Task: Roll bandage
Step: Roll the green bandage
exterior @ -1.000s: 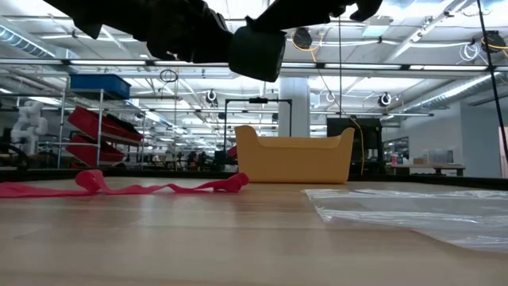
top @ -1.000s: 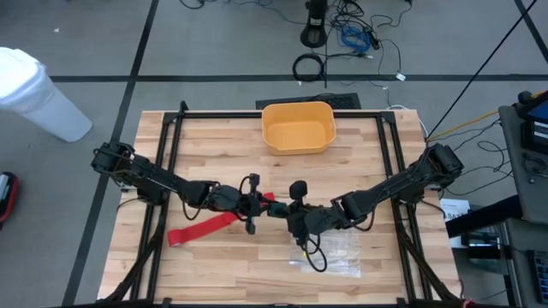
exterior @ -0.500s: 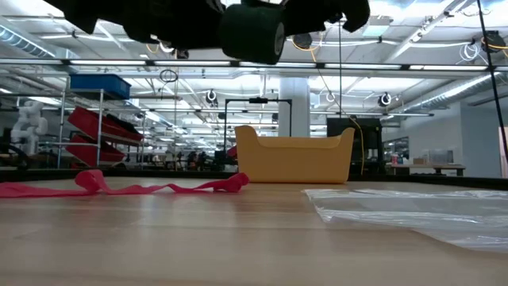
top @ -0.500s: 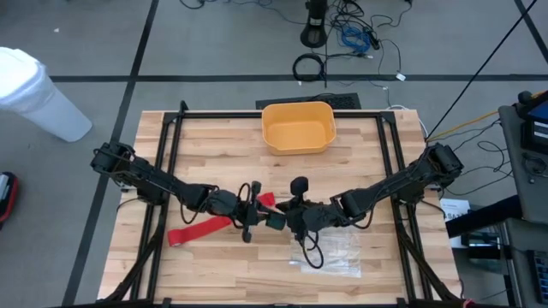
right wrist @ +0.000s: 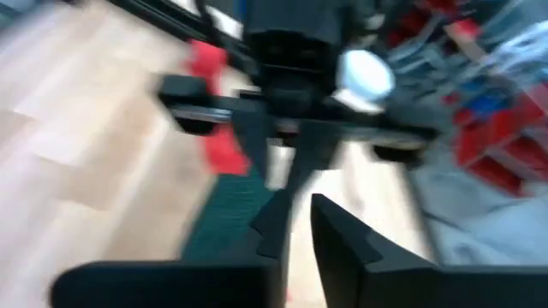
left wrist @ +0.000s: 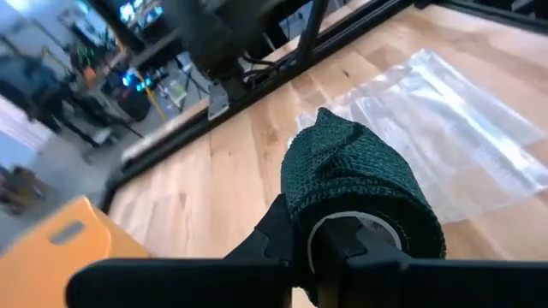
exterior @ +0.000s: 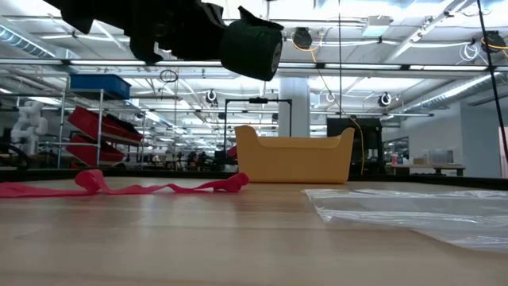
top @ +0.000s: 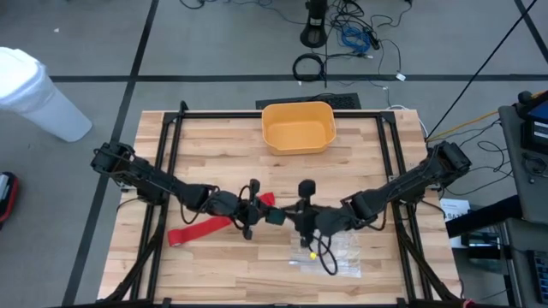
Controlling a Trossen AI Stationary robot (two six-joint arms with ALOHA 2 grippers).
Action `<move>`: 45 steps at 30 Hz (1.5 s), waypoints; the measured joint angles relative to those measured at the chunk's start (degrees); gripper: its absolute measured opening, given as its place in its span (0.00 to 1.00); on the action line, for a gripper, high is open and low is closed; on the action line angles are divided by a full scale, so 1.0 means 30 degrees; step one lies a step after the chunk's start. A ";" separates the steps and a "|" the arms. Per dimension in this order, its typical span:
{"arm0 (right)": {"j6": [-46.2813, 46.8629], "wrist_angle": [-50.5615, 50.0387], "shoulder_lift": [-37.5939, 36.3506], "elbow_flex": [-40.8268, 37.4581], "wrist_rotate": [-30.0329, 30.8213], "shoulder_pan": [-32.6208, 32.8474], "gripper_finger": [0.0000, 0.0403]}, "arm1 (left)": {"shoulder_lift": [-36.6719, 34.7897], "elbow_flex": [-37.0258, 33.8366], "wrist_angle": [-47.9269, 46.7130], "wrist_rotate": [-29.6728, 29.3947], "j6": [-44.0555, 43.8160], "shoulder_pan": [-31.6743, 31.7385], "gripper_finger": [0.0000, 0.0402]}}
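Bandage: red bandage (top: pixel 205 226) lies flat as a long strip on the table (top: pixel 214 145); it runs from the left half, nearer the edge opposite the bin, slantwise up to the table's middle; its middle end is bunched and passes under the left arm; no gripper holds it
Bandage, low view: the strip (exterior: pixel 143 188) rests on the wood with one raised fold and a small knot-like end in front of the bin
Left gripper: left gripper (top: pixel 255 213) is over the table's middle, above the strip's bunched end; jaws clamped on a dark green roll (left wrist: pixel 360 184)
Dark green roll: carried clear of the wood; in the low view it (exterior: pixel 250 48) hangs well above the table; in the high view it (top: pixel 274 217) sits between the two grippers
Right gripper: right gripper (top: pixel 294 219) is just beside the roll, facing the left one; its own view is smeared, but its jaws are slightly apart and opening
In the way: the left gripper hides a part of the strip just short of its inner end from above
Plastic bag: clear crinkled bag (top: pixel 342 252) lies flat near the edge opposite the bin, right of middle, partly under the right arm's wrist and cable
Bin: yellow bin (top: pixel 297 106) stands at the middle of the far edge, well apart from both grippers
Beyond the table: white container (top: pixel 34 94) on the floor past the left edge; dark cables on the floor past the bin's edge
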 joint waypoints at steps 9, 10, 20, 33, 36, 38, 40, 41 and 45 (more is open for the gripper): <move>0.3533 -0.0403 0.0736 0.0000 -0.1960 -0.0136 0.22 | 0.0000 -0.0007 0.0050 -0.2733 0.9810 -0.1045 0.04; 0.3706 -0.0446 0.0736 0.0000 -0.1943 -0.0129 0.22 | 0.0000 -0.0015 0.0051 -0.2997 1.0902 -0.1175 0.04; 0.3483 0.0835 0.2079 0.0000 -0.3285 -0.0273 0.19 | 0.0000 -0.0015 0.0902 -0.4549 1.4237 -0.1391 0.04; 0.0461 0.1369 0.2085 0.0000 0.0123 0.0242 0.18 | 0.0000 -0.0022 0.1055 -0.4607 1.4124 -0.1383 0.04; -0.0247 0.1347 0.2098 0.0000 0.0206 0.0196 0.18 | 0.0000 -0.0022 0.1010 -0.4567 1.4095 -0.1382 0.04; -0.0308 0.1337 0.2098 0.0000 0.0176 0.0126 0.18 | 0.0000 -0.0022 0.1001 -0.4497 1.4095 -0.1383 0.04; -0.0713 0.1324 0.2098 0.0000 0.0210 0.0113 0.18 | 0.0000 -0.0029 0.0990 -0.4469 1.4076 -0.1379 0.04; -0.1086 0.1406 0.2098 0.0000 0.0215 0.0177 0.18 | 0.0000 -0.0029 0.0990 -0.4469 1.4065 -0.1378 0.04; -0.2286 0.2433 0.2098 0.0000 0.0363 0.0432 0.18 | 0.0000 -0.0029 0.0703 -0.4423 1.4058 -0.1383 0.04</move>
